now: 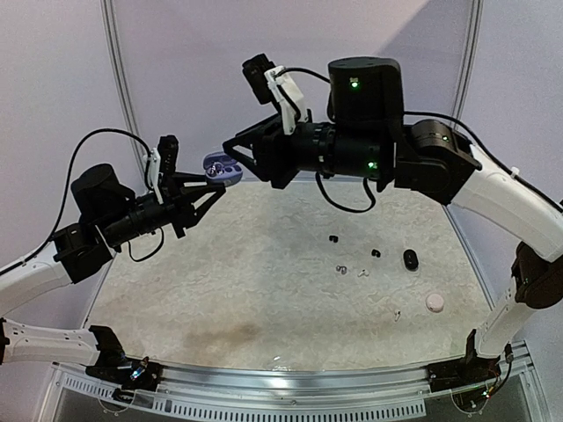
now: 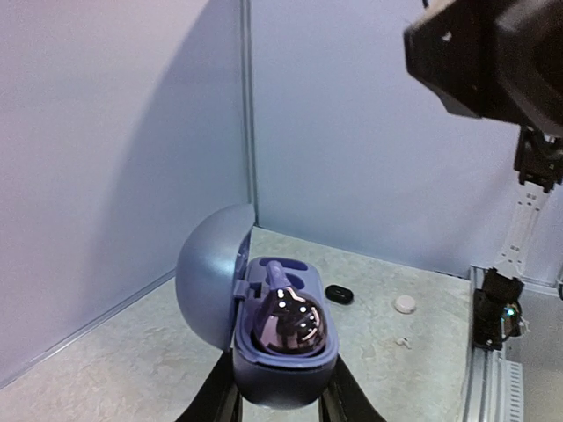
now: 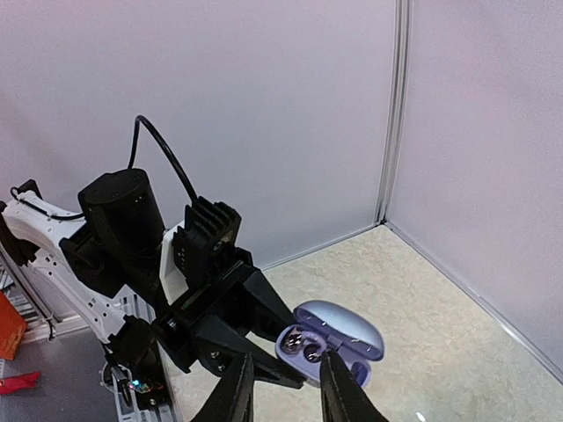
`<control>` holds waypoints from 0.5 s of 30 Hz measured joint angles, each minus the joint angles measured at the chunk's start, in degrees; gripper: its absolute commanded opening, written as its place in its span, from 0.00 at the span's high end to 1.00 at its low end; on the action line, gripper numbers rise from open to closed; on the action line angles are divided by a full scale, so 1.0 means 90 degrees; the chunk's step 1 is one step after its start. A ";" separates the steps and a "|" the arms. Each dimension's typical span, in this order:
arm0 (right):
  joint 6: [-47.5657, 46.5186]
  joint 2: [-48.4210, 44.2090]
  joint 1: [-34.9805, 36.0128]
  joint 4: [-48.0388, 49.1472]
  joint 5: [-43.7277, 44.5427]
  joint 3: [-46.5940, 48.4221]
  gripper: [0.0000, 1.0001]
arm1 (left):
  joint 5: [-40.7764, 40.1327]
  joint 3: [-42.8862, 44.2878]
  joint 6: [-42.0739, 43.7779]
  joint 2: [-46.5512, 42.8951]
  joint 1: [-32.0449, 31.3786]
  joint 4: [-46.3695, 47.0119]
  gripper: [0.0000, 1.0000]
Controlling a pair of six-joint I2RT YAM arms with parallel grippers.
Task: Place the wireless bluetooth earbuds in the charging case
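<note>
One glossy bean-shaped earbud (image 2: 286, 321) in rounded lavender case (image 2: 207, 272); left fingers (image 2: 216, 400) clamp it; right fingers (image 3: 234, 387) parted, empty.

No text, label, brand, number or sign can be read in any of the views.
</note>
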 measured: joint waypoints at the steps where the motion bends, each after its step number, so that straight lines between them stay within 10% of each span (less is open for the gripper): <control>1: -0.0056 -0.0073 0.0000 -0.0049 0.0000 0.0002 0.77 | 0.0185 0.0000 0.0007 0.0005 0.0000 -0.0005 1.00; 15: -0.1481 -0.0114 0.0265 -0.0826 -0.0335 0.0000 0.80 | 0.2256 0.0158 0.0066 0.0262 0.0000 -0.0245 1.00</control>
